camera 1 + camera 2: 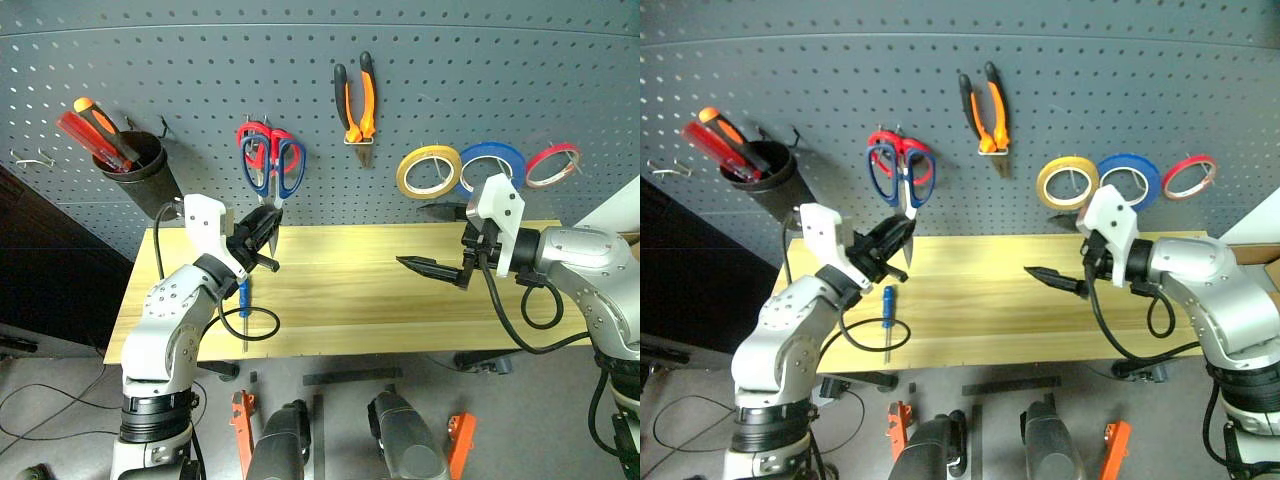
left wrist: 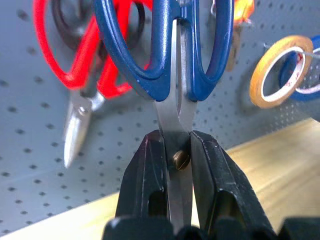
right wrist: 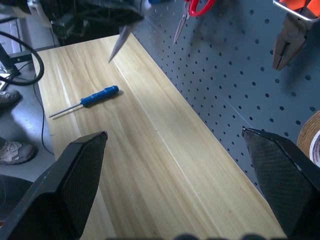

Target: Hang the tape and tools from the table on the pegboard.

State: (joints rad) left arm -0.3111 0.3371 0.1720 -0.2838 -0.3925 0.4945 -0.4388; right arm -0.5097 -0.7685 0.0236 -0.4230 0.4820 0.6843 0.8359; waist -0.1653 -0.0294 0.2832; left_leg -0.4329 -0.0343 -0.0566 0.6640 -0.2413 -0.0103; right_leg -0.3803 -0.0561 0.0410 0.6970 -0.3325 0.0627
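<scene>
Left gripper (image 2: 179,165), scissors (image 2: 172,55) handles-up.

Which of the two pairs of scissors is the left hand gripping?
The blue-handled scissors, clamped by the blades in the left hand. The red-handled scissors hang free on the pegboard behind them.

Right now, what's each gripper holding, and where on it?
Left gripper grips the blue scissors by the blades at the pivot screw. Right gripper is open, holding nothing.

Left pincer (image 2: 178,165) clamped on the blades of the blue-handled scissors (image 2: 170,55), handles up against the grey pegboard (image 2: 30,150), red-handled scissors (image 2: 75,75) hanging beside, yellow tape roll (image 2: 280,70) beyond, light wooden worktop (image 2: 280,170) below
</scene>
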